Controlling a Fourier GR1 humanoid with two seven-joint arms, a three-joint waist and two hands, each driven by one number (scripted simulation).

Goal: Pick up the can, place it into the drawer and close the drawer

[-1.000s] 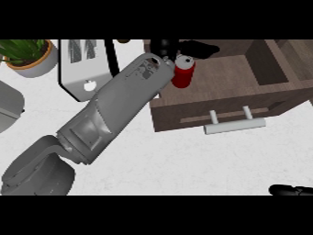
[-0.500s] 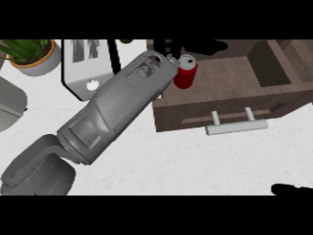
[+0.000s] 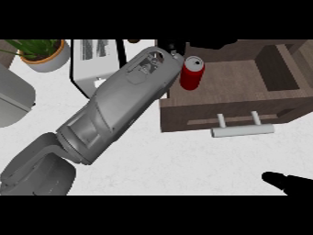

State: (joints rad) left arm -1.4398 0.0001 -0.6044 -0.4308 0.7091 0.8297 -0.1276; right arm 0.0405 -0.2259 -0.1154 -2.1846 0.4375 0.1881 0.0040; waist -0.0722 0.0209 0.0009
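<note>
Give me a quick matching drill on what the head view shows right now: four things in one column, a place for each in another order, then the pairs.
Things:
1. can
2. potted plant
3. drawer handle
4. right hand

Places:
A. lower right corner of the view
B. upper left of the counter
C. upright inside the open drawer, at its left side
D. on the drawer's front panel, facing the robot

Pairs: 1-C, 2-B, 3-D, 4-A
</note>
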